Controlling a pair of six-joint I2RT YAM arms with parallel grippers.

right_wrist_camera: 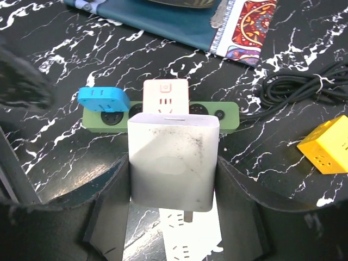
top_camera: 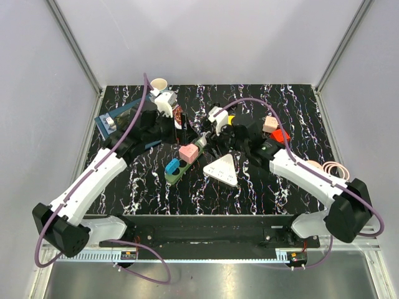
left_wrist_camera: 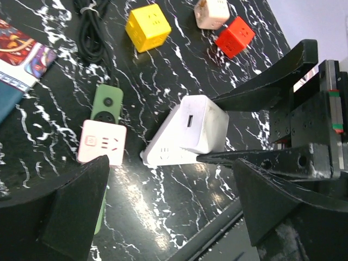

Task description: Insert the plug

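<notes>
The right gripper [right_wrist_camera: 173, 185] clamps the white plug [right_wrist_camera: 174, 141] between its 2 fingers [right_wrist_camera: 109, 206], near the green power strip [right_wrist_camera: 228, 115]. The left gripper [left_wrist_camera: 169, 201] hangs wide apart and holds nothing. I fear the plug may catch the pink adapter [right_wrist_camera: 166, 95], or push the unheld strip away.

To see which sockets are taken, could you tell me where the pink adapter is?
In the top view, the pink adapter sits just left of centre on the green power strip, beside the blue adapter.
</notes>
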